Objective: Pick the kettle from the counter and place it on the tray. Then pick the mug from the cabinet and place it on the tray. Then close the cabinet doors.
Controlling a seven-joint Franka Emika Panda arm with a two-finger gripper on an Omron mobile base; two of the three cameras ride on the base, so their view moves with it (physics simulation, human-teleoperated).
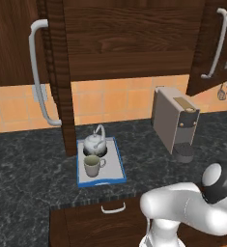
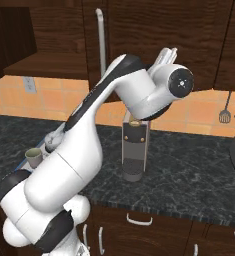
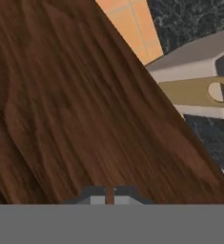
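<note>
Kettle (image 1: 95, 141) and mug (image 1: 92, 165): both standing on the tray (image 1: 116, 166), kettle at the far end, mug nearer the counter's (image 1: 28, 164) front edge; pick-and-place portion judged complete. Cabinet doors: left door (image 1: 57, 72) swung out edge-on above the tray's left side, its bar handle (image 1: 37, 72) facing left; right door (image 1: 206, 48) angled open at upper right. Gripper (image 3: 109, 196): fingertips drawn together, nothing between them, pressed close to a broad wood panel, likely the right door's face; coffee machine (image 3: 199, 81) beyond that panel's edge. Governing relation: the panel lies directly ahead of the hand, its long axis vertical; the closing push probably runs toward the cabinet front.
</note>
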